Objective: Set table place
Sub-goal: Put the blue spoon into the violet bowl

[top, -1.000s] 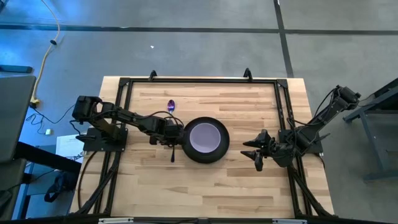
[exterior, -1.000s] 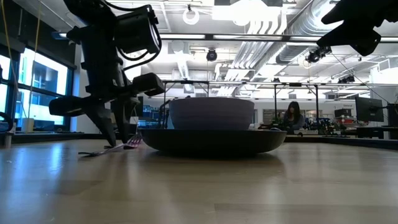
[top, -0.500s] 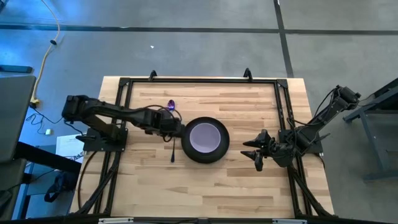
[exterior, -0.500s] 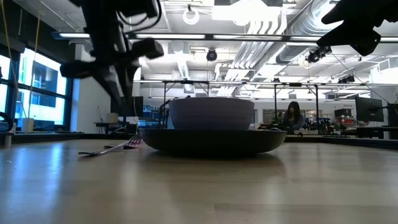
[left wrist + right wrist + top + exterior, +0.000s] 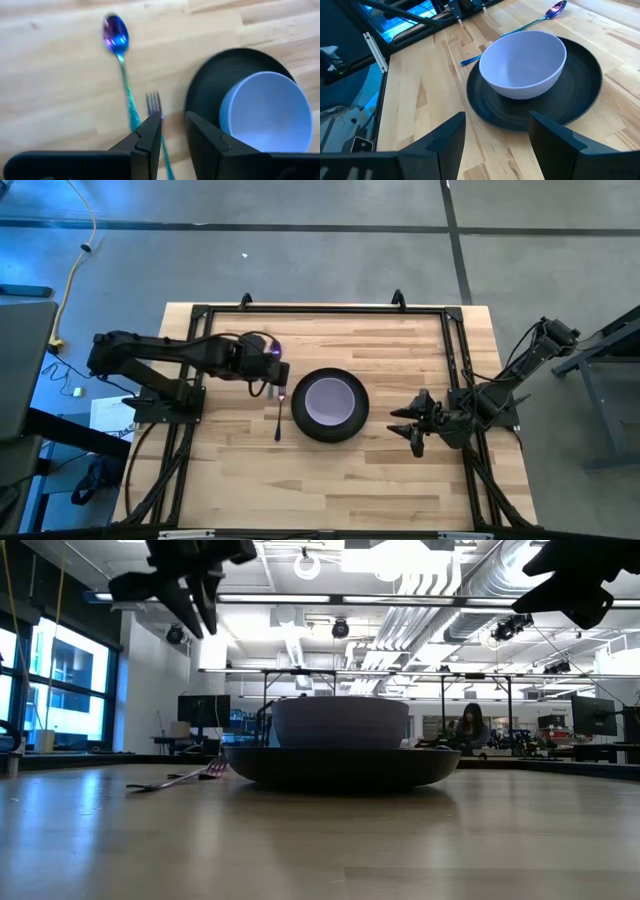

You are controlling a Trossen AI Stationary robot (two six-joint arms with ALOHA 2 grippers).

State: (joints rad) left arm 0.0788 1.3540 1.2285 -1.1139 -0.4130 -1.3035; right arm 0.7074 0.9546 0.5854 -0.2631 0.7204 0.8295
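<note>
Left tool lifted off fork, parted, empty; bowl sits in plate.

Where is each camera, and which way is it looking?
High view: above the table, looking straight down; both arms show.
Low view: at tabletop height, looking across at the plate and bowl; the left hand hangs above.
Left wrist view: looks down past the left hand's fingers at the spoon and fork.
Right wrist view: looks past the right hand.
All share plate and bowl.
</note>
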